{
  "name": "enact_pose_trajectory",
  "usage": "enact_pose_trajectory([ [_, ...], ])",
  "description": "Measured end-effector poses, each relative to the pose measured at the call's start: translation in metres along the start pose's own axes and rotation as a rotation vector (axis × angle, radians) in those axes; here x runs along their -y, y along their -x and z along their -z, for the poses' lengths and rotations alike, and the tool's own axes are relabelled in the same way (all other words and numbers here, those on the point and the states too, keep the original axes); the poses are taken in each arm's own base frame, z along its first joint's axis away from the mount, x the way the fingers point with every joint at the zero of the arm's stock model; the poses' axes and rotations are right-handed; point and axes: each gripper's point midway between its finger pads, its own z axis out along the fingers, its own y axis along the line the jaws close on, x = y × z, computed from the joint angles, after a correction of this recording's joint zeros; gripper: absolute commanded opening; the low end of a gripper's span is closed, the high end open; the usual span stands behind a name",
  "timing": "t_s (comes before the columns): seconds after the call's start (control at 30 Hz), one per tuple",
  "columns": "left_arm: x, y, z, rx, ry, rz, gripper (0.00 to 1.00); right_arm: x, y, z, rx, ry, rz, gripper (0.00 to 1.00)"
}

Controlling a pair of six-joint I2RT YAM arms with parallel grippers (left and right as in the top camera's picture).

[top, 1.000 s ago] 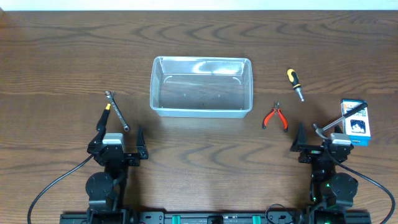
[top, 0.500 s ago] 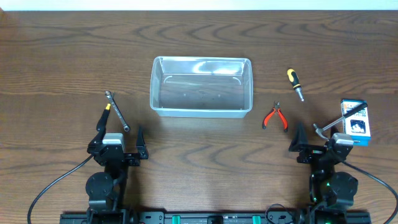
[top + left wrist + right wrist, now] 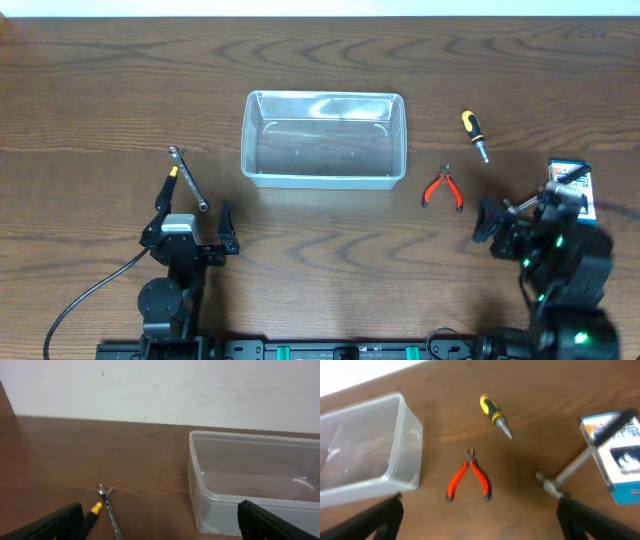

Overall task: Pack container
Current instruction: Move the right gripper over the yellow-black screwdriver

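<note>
The clear plastic container (image 3: 323,180) stands empty at the table's middle; it also shows in the left wrist view (image 3: 225,510) and the right wrist view (image 3: 395,467). My left gripper (image 3: 191,222) is open and empty, raised above the table, just behind a silver wrench (image 3: 188,178) (image 3: 112,517) that lies across a yellow-tipped black tool (image 3: 96,508). My right gripper (image 3: 520,222) (image 3: 480,527) is open and empty, raised above the table. In front of it lie red pliers (image 3: 442,188) (image 3: 469,477), a yellow-and-black screwdriver (image 3: 474,135) (image 3: 495,414) and a hammer (image 3: 530,198) (image 3: 570,472).
A small blue-and-white cardboard box (image 3: 574,192) (image 3: 615,455) sits at the right, with the hammer's handle resting across it. A pale wall runs behind the table's far edge.
My right arm has risen off its rest and shifted a little right, looking blurred and larger from overhead. The left arm and all the tools have not moved.
</note>
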Motion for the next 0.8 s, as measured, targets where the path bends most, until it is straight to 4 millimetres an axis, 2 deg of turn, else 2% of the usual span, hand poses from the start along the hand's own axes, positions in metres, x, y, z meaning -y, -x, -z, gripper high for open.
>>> enact_pose_trajectory([
  [0.1,0.0,-0.001,0.0,-0.002,0.0,0.049,0.98,-0.001,0.005,0.008,-0.15,-0.041,-0.004,0.99],
  [0.17,0.0,0.0,0.0,-0.001,0.0,0.073,0.98,-0.004,0.016,0.01,-0.207,-0.049,0.01,0.99],
  [0.27,0.0,0.0,0.0,-0.002,0.0,0.094,0.98,-0.017,0.029,0.007,-0.279,-0.004,0.028,0.99],
  [0.4,0.0,-0.004,0.001,-0.025,0.004,0.105,0.98,-0.027,0.032,0.005,-0.359,0.044,0.054,0.99],
  [0.5,-0.001,-0.011,0.006,-0.093,0.013,0.115,0.98,-0.026,0.026,0.004,-0.461,0.031,0.072,0.99],
  [0.63,0.0,-0.008,0.018,-0.174,0.024,0.124,0.98,-0.017,0.026,-0.005,-0.583,-0.012,0.129,0.99],
  [0.8,0.002,0.007,0.029,-0.228,0.032,0.126,0.98,-0.016,0.046,-0.026,-0.641,-0.001,0.242,0.99],
])
